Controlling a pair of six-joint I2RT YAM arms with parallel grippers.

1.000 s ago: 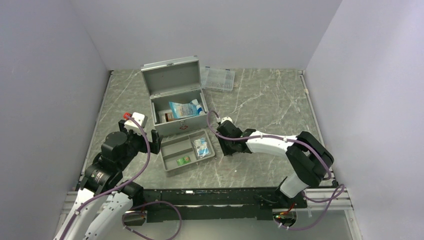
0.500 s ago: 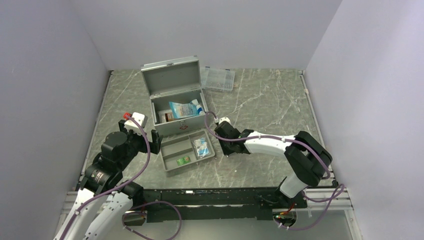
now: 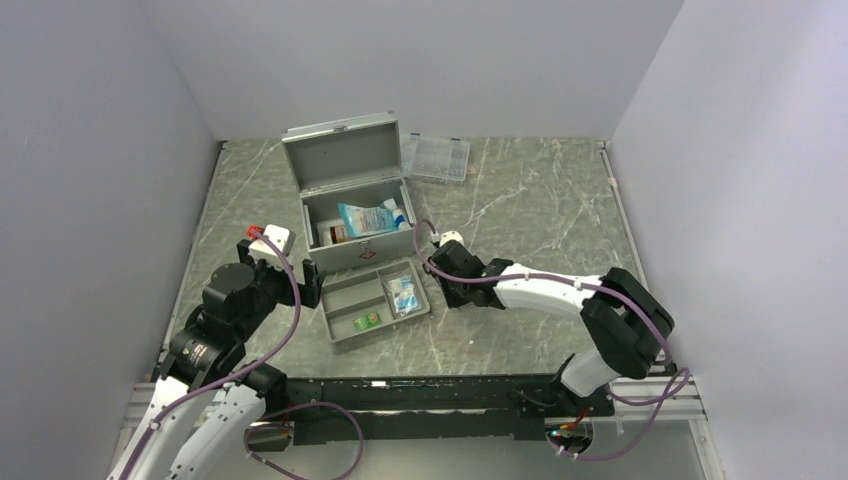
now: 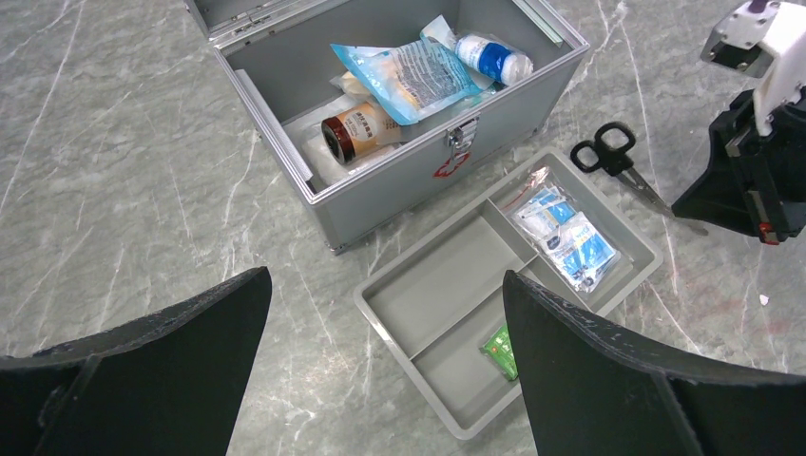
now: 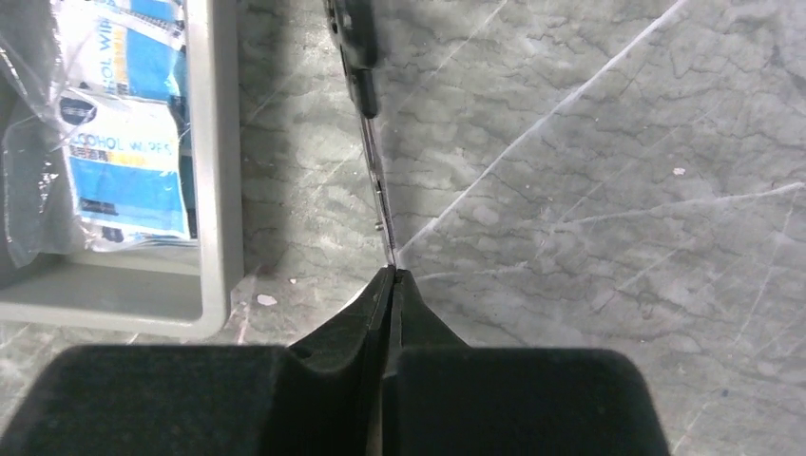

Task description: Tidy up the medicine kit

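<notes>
The medicine kit (image 3: 357, 252) is a grey metal box that stands open at mid-table with its lid up. It also shows in the left wrist view (image 4: 399, 185), holding a blue pouch (image 4: 404, 71), a brown bottle (image 4: 356, 128) and a white-and-blue bottle (image 4: 489, 57). Black-handled scissors (image 4: 618, 161) lie on the table right of the tray. My right gripper (image 5: 388, 280), low on the table (image 3: 455, 285), is shut on the tips of the scissors' blades (image 5: 375, 180). My left gripper (image 4: 383, 280) is open and empty, above the tray's near left.
A shallow grey divided tray (image 3: 350, 295) sits in front of the kit, holding alcohol wipe packets (image 4: 566, 237) and a green packet (image 4: 499, 347). A flat clear plastic case (image 3: 436, 157) lies behind the kit on the right. Walls close in the table on three sides.
My right arm has risen slightly, still low on the table. The left arm has not moved.
</notes>
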